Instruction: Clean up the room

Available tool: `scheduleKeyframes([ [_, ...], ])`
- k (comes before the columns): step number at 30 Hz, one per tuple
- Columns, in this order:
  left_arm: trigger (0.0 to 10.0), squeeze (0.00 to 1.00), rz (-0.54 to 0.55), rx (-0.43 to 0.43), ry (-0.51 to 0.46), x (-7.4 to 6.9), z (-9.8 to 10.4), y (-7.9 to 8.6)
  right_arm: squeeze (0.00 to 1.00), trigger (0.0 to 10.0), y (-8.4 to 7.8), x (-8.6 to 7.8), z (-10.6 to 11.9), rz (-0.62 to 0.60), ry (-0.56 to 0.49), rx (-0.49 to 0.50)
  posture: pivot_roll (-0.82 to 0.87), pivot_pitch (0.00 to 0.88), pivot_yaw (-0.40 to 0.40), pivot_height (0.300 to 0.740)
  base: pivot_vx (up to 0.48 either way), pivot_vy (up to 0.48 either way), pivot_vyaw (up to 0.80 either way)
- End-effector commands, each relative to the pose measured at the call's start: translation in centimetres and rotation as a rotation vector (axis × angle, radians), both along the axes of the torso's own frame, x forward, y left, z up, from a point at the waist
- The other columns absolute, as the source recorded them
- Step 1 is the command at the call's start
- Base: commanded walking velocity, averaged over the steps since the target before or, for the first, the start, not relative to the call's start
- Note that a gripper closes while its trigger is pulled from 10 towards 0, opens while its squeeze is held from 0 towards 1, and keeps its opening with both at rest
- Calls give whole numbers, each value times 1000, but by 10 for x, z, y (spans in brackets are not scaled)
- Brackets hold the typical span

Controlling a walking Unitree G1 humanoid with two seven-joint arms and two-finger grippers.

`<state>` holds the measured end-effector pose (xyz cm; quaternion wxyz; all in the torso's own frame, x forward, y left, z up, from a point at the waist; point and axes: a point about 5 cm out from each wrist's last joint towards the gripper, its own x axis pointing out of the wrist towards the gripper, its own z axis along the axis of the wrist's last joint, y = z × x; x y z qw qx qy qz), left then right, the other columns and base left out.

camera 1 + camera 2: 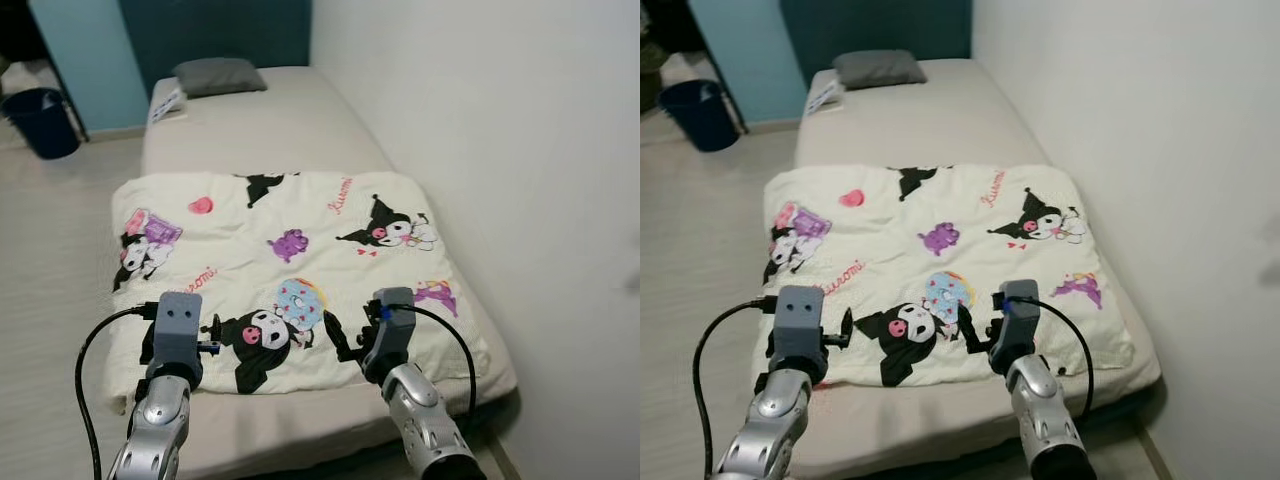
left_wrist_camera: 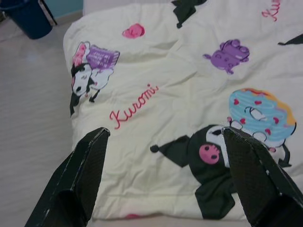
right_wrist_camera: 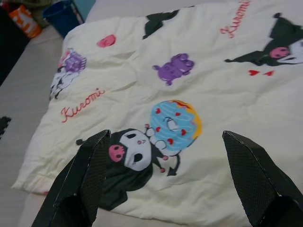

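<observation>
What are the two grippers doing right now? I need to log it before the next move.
Left gripper: open, holding nothing, above the blanket.
Right gripper: open, holding nothing, above the same blanket.

A blanket point(image 1: 290, 270) lies spread on the near half of a bed point(image 1: 260, 125), which runs along the wall on the right. A pillow point(image 1: 218, 75) rests at the far end; a bin point(image 1: 42, 120) stands on the floor far left
</observation>
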<state>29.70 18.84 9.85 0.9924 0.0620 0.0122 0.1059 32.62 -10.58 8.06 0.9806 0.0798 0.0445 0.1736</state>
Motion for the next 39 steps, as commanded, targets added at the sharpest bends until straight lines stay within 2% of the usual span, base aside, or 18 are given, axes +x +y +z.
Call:
scheduleKeyframes([
  [1,10000,0,28,-23,15,-5,-5,3,0,10000,-1,-6,-9,0,40,7,-16,153,-26,740,0,0,0],
  [3,10000,0,40,-45,19,-5,-7,4,0,10000,-1,-6,-10,7,42,7,-17,150,-27,740,0,0,0],
  [6,10000,0,72,-132,80,-9,-18,5,0,10000,2,-8,-11,32,30,-22,-19,145,-28,740,0,0,0],
  [7,10000,0,72,-132,80,-9,-18,5,0,10000,2,-8,-11,32,30,-22,-19,145,-28,740,0,0,0],
  [8,10000,0,57,-137,126,-13,-27,2,0,10000,3,-9,-13,36,37,-40,-19,138,-31,740,0,0,0],
  [11,10000,0,19,-145,145,-16,-31,-3,0,10000,2,-10,-16,30,47,-56,-17,134,-33,740,0,0,0],
  [12,10000,0,19,-145,145,-16,-31,-3,0,10000,2,-10,-16,30,47,-56,-17,134,-33,740,0,0,0],
  [14,10000,0,-58,-124,139,-17,-33,-13,0,10000,0,-11,-23,19,70,-105,-17,132,-33,740,0,0,0],
  [18,10000,0,-91,-111,132,-18,-34,-18,0,10000,-1,-13,-28,10,89,-149,-14,121,-43,740,0,0,0],
  [28,10000,0,-101,-107,137,-17,-34,-17,0,10000,-1,-11,-27,12,94,-121,-14,116,-44,740,0,0,0],
  [35,10000,0,-107,-91,131,-17,-33,-16,0,10000,5,-11,-28,48,82,-169,-15,119,-43,740,0,0,0],
  [39,10000,0,-107,-82,125,-17,-32,-16,0,10000,8,-11,-27,70,72,-190,-13,123,-43,740,0,-120,767],
])
